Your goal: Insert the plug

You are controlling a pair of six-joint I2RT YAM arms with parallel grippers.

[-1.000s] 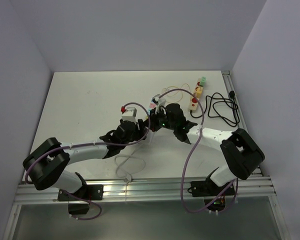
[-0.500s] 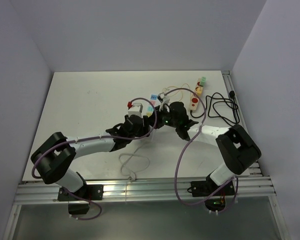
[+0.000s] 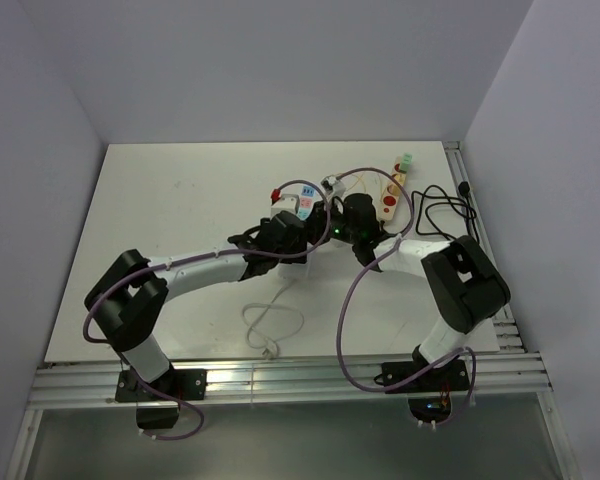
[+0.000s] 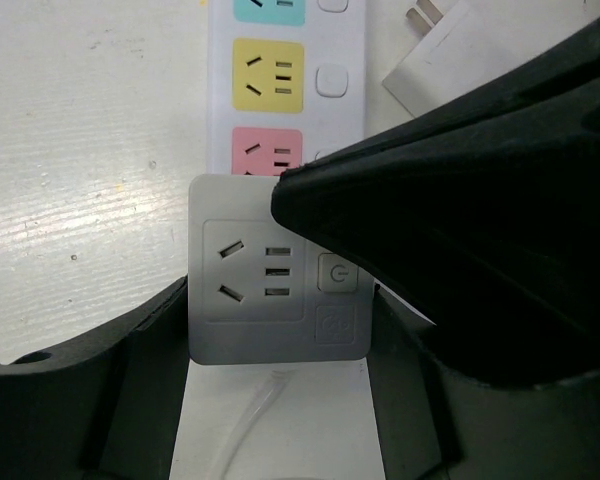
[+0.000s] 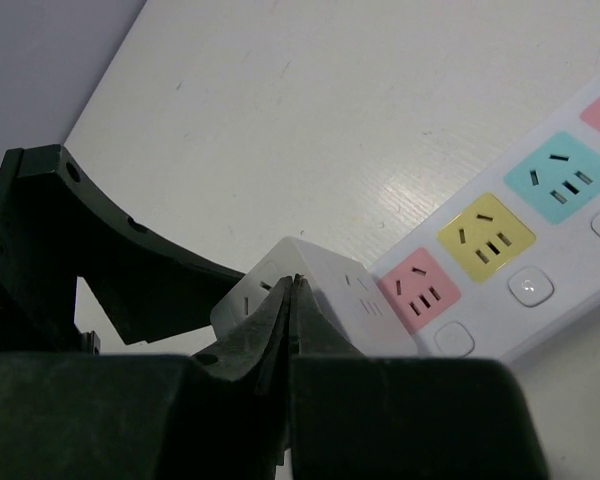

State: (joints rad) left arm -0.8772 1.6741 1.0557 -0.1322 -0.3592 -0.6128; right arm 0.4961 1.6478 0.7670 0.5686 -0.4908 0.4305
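My left fingers (image 4: 278,305) are clamped on the plug adapter (image 4: 265,290), one black finger pressed to each side of its pale grey body. Its face points up at the wrist camera, showing a set of socket slots with a small round button beside them. The adapter sits over one end of the white power strip (image 4: 348,45), right next to the pink socket (image 4: 268,150) and covering that socket's near edge. The yellow socket (image 4: 268,75) comes next along the strip, and a teal one follows it. I cannot tell whether the adapter's pins are seated in the strip or only resting above it.

My right fingers (image 5: 292,288) are clenched tight with nothing between them. Their joined tips are against the adapter's top edge, on the side nearest the pink socket. In the left wrist view this arm cuts in as a dark wedge across the adapter's upper right corner.

The white camera housing on my right arm shows above the tabletop (image 4: 80,150), just beside the strip.
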